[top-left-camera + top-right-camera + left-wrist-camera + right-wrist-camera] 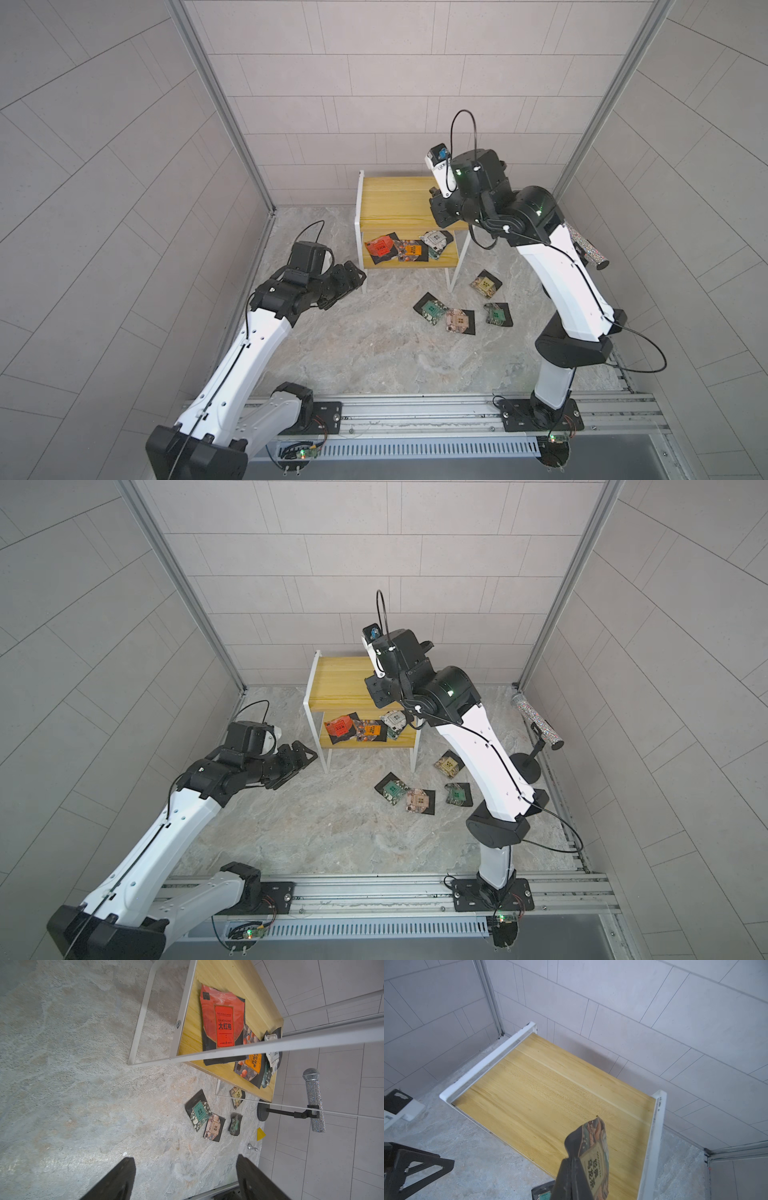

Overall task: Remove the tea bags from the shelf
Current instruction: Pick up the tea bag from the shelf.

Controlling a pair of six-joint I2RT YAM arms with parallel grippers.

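The right gripper (575, 1165) is clamped on the edge of a tea bag (593, 1157) and holds it above the shelf (390, 199). Pinched this way the bag hangs clear of the top board, probably so it can be carried off. Its tan label seems to end in 乌龙茶, with small Latin letters too blurred to read.

The top board looks bare. Three bags lie overlapping on the lower board (444, 259): red (380, 246), orange (412, 249) and white (435, 239). The red one reads "DA HONG PAO" and 大红袍 in the left wrist view.

Four bags (457, 320) lie on the table (353, 353), near and right of the shelf, likely the drop spot.

The left gripper (185, 1158) hovers empty left of the shelf with its jaws spread, seemingly aimed at the lower board.
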